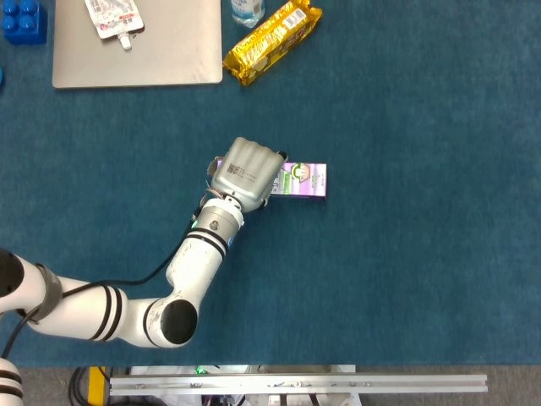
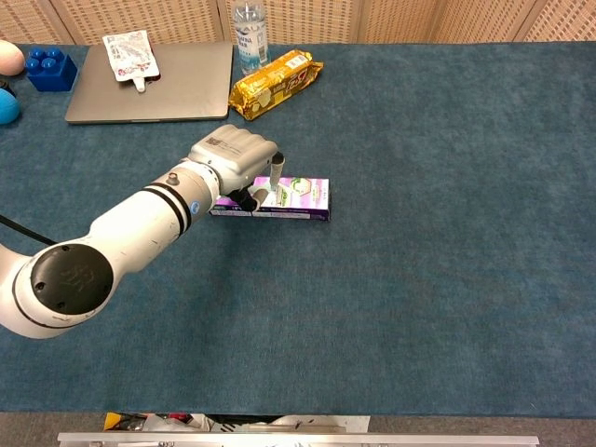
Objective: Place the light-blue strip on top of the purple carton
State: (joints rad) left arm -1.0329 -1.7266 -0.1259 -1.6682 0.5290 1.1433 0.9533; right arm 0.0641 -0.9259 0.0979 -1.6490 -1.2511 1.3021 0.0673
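Your left robot hand sits over the left end of the purple carton, which lies flat mid-table. Its fingers curl downward; you cannot tell what they hold. The light-blue strip is hidden.

One purple carton, one laptop, one bottle.
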